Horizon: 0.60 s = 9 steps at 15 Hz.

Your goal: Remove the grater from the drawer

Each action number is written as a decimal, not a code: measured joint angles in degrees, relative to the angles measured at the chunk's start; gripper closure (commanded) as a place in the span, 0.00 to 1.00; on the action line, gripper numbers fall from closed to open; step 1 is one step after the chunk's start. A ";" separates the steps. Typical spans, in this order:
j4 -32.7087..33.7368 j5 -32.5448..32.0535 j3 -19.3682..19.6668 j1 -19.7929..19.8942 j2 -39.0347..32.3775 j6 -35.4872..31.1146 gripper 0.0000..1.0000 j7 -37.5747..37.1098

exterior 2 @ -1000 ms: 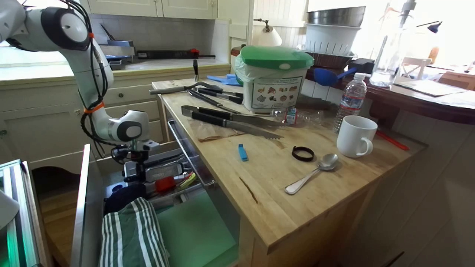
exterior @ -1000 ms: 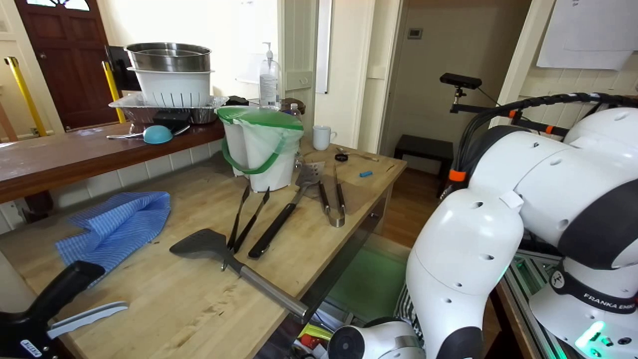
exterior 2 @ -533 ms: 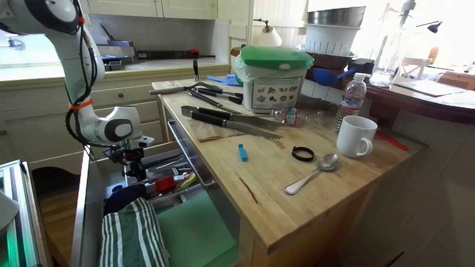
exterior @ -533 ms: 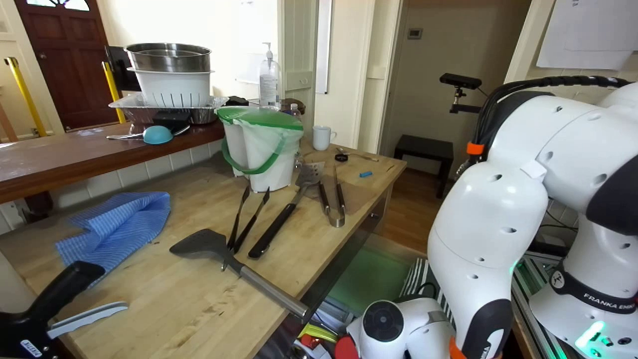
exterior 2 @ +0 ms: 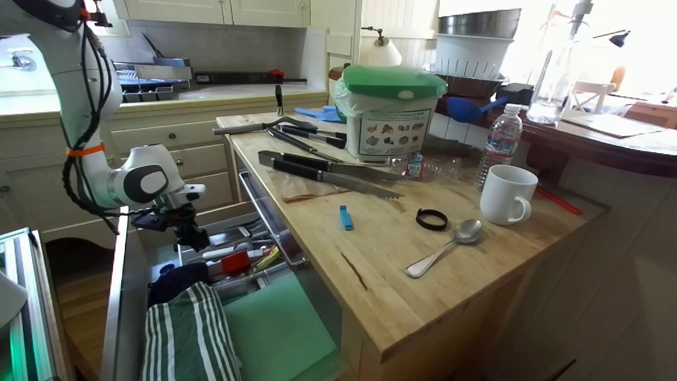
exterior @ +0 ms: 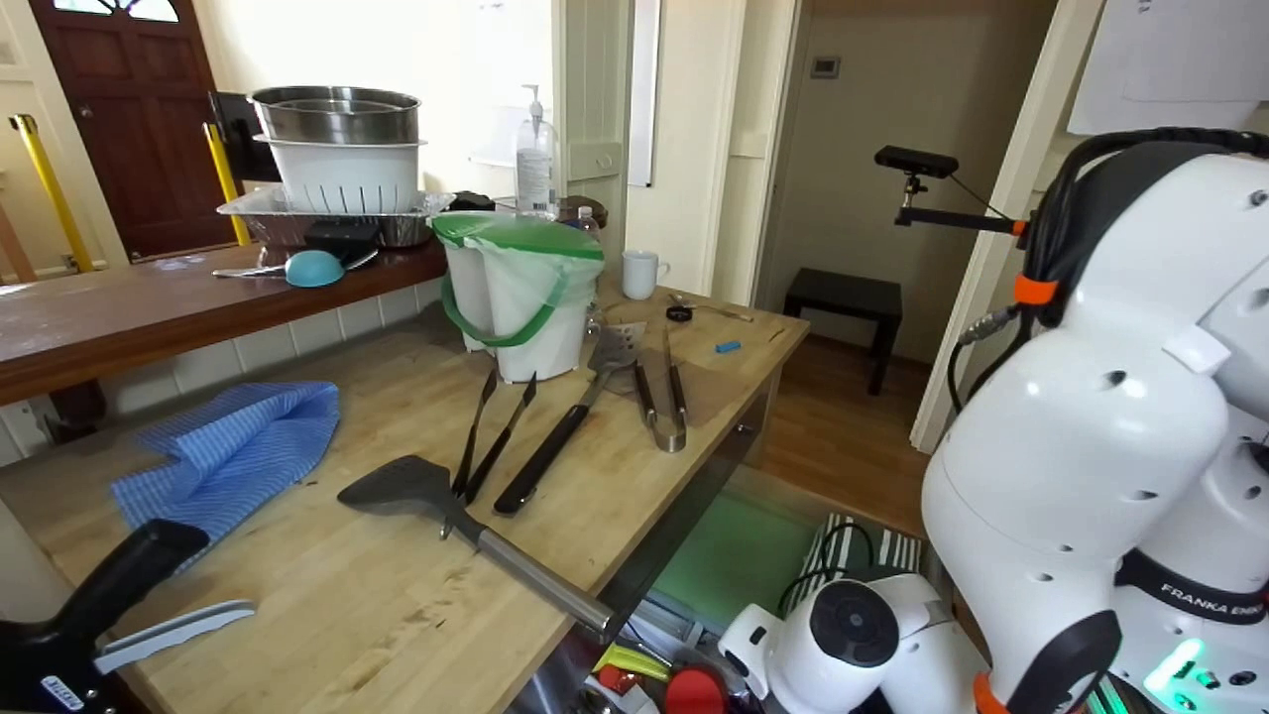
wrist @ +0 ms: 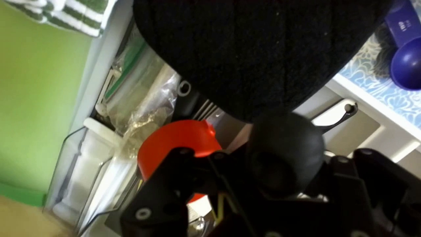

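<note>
Drawer: pulled out, packed; crowding could snag any lift;
Gripper: fingers clenched over the drawer, no held tool showing; lowered unparted, they would only shove;
Grater: probably the pale metal inside, near the gripper; too small for certainty

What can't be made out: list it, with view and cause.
Wrist view: red object, partly hidden by the jaws.
Wrist view: dark pad, cut off by the top edge.
In an exterior view: label text, too small.
In an exterior view: grater, too small to single out among metal tools.
</note>
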<state>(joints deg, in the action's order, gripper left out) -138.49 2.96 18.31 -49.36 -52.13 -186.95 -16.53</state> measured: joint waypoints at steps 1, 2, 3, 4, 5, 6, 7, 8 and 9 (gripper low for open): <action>-1.52 0.49 1.59 -2.75 -0.16 -2.87 1.00 0.84; -3.04 1.30 2.92 -5.35 -0.35 -5.73 1.00 2.05; -4.56 2.43 3.88 -7.75 -0.59 -8.78 1.00 3.64; -5.94 3.64 4.34 -9.61 -0.81 -11.68 1.00 5.56; -7.24 4.97 4.43 -11.03 -0.97 -14.59 1.00 7.62; -8.41 6.22 4.35 -12.07 -1.13 -17.72 1.00 9.68; -9.45 7.32 4.20 -12.82 -1.29 -21.08 1.00 11.80; -10.30 8.02 3.95 -13.20 -1.33 -24.44 1.00 13.94; -10.93 8.20 3.60 -13.18 -1.31 -27.40 1.00 16.00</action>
<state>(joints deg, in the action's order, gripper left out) -149.42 11.16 21.91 -62.54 -53.43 -214.35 -0.52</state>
